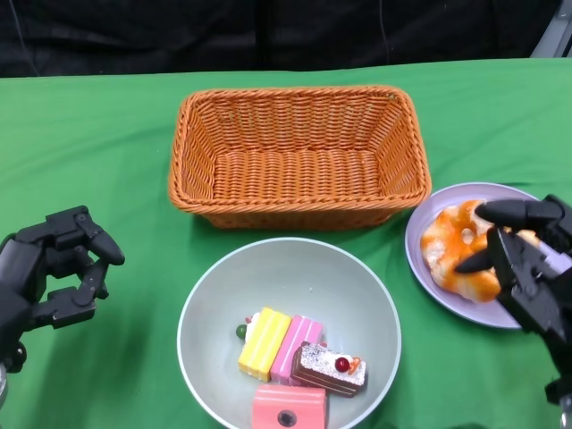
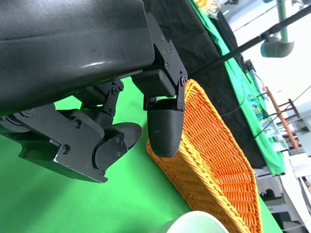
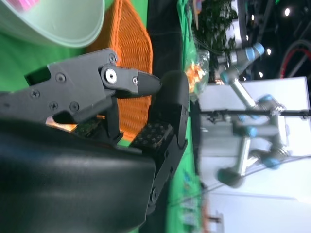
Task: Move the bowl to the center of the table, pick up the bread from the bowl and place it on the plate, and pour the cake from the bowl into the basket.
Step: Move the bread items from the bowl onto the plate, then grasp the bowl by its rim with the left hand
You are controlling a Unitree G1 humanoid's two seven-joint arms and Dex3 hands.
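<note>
place: robotics lab | evidence: grey-and-blue robot arms [image 3: 243, 97] on stands; green-clothed tables [image 2: 233, 73]; black backdrop

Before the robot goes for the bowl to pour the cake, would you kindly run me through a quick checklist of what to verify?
1. Bread on the plate: ok, it lies there.
2. Right hand clear of the bread: ok, its fingers are well above the bread.
3. Left hand free: ok, it holds nothing, fingers nearly closed, beside the bowl.
4. Cake in the bowl: ok, several pieces lie together at its near side.
5. Basket ready: ok, it stands upright just behind the bowl with nothing in it.
6. Bowl at the table's center: ok, roughly mid-table.
</note>
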